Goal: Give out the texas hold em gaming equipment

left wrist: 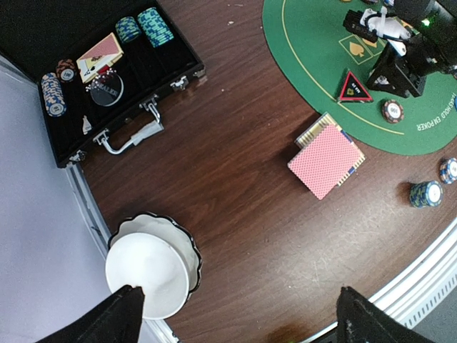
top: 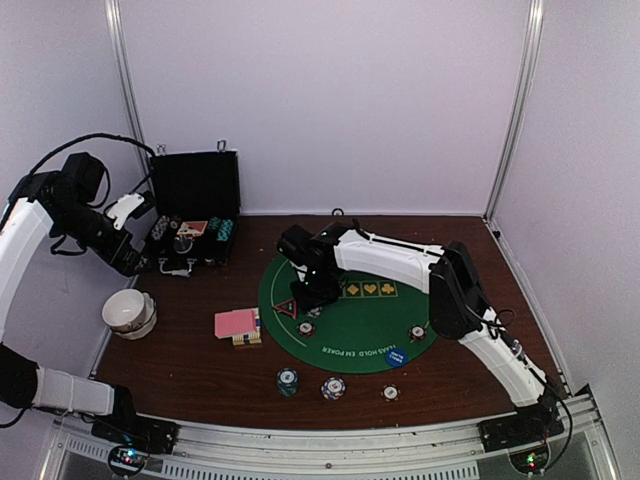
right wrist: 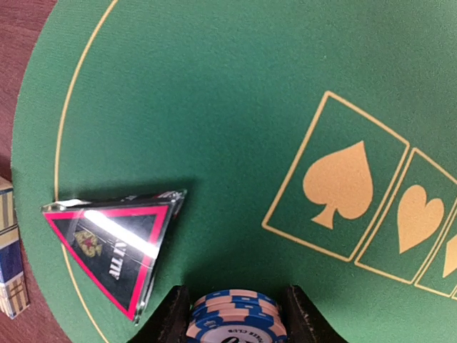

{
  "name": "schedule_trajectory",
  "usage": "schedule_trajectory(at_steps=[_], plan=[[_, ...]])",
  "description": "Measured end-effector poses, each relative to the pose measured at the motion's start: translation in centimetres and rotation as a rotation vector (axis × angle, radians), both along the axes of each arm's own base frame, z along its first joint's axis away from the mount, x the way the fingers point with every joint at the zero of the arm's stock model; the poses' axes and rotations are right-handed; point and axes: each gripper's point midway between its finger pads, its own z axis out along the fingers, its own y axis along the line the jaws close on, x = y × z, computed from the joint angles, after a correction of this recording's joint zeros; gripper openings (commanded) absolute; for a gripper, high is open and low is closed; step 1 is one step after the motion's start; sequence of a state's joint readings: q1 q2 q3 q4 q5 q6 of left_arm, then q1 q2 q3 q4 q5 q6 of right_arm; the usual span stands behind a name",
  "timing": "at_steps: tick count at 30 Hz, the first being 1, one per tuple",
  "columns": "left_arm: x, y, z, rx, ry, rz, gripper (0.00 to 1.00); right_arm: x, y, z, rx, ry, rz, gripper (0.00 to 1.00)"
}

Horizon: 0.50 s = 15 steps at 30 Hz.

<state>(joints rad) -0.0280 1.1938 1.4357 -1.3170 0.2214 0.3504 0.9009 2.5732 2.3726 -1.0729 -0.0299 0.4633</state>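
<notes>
The right fingers (right wrist: 235,325) pinch a short stack of blue-white chips (right wrist: 235,306), piled face on face over the green mat (right wrist: 214,107). Just beside them the triangle marker (right wrist: 114,246) lies flat, one edge facing them and one corner pointing away from them. The left fingers (left wrist: 243,321) are spread wide above the desk (left wrist: 243,214), with the white bowl (left wrist: 150,271) under one tip.

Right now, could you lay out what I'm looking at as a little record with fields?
left tool: open, empty, near the white bowl
right tool: closed on blue-white chip stack, over the green mat
triangle marker: on the mat, beside that stack
card deck: pink backs up, on wood beside the mat
black case: open, teal chips inside
</notes>
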Motion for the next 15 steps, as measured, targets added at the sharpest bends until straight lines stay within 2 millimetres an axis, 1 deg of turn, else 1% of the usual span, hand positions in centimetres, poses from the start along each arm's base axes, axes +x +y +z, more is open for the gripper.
schedule_trajectory(at_steps=[4, 7, 12, 15], plan=[[0.1, 0.0, -0.2, 0.0, 0.001, 0.0, 0.98, -0.1, 0.3, -0.1, 0.016, 0.013, -0.009, 0.59], [0.1, 0.0, -0.2, 0.001, 0.001, 0.0, 0.98, 0.0, 0.5, 0.0, 0.027, 0.012, -0.013, 0.65], [0.0, 0.0, -0.4, 0.001, 0.006, 0.0, 0.98, 0.1, 0.5, 0.2, 0.03, 0.009, -0.013, 0.66], [0.0, 0.0, -0.4, 0.001, 0.006, 0.0, 0.98, 0.5, 0.4, 1.0, 0.033, -0.001, -0.013, 0.66]])
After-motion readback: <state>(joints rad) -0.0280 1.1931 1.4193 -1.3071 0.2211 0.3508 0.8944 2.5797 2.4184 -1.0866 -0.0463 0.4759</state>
